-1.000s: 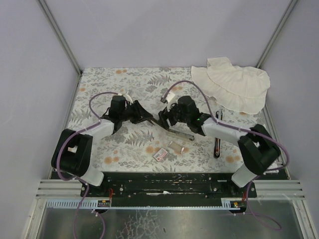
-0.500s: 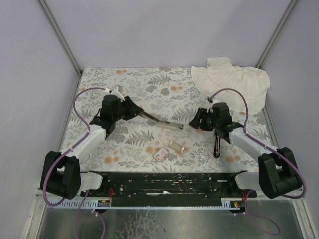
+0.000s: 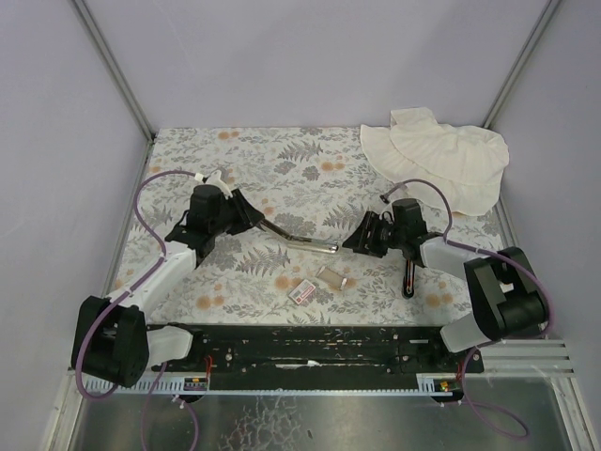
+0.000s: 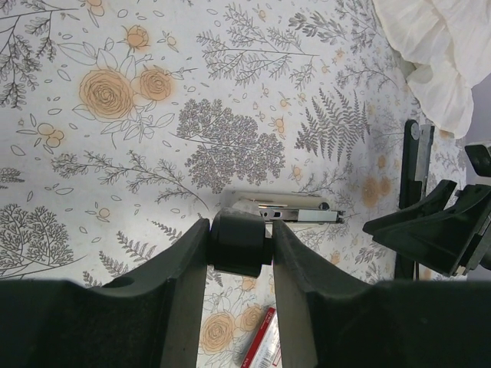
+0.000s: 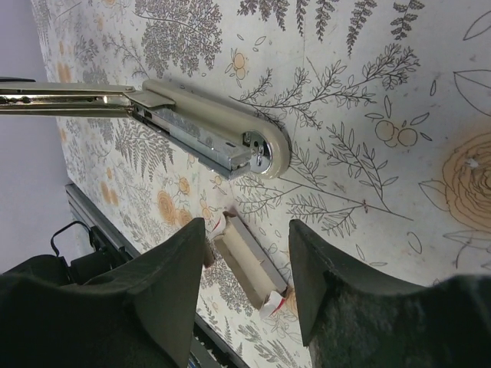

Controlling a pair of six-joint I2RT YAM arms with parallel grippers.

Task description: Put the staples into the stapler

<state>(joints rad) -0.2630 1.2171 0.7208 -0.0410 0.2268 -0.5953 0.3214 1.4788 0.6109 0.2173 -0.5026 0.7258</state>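
The stapler [image 3: 305,240] hangs open above the mat, beige arm and metal channel showing [image 5: 207,123]. My left gripper [image 3: 252,216] is shut on its black rear block [image 4: 242,244], and the channel [image 4: 288,208] points right. The open cardboard tray [image 3: 331,276] lies empty on the mat. My right gripper [image 3: 359,241] hovers just right of the stapler's tip. Its open fingers frame the tray [image 5: 242,270] below without touching it. The red-and-white sleeve [image 3: 302,292] lies left of the tray.
A slim black bar [image 3: 409,272] lies on the mat right of the tray. A white cloth [image 3: 437,155] is bunched at the back right corner. The black base rail [image 3: 310,343] runs along the near edge. Grey walls close in the floral mat.
A second ago both grippers met at the stapler mid-table. The right arm swung off to the right, then came back down over the tray, its jaws narrowing. The left carried the stapler slightly left.
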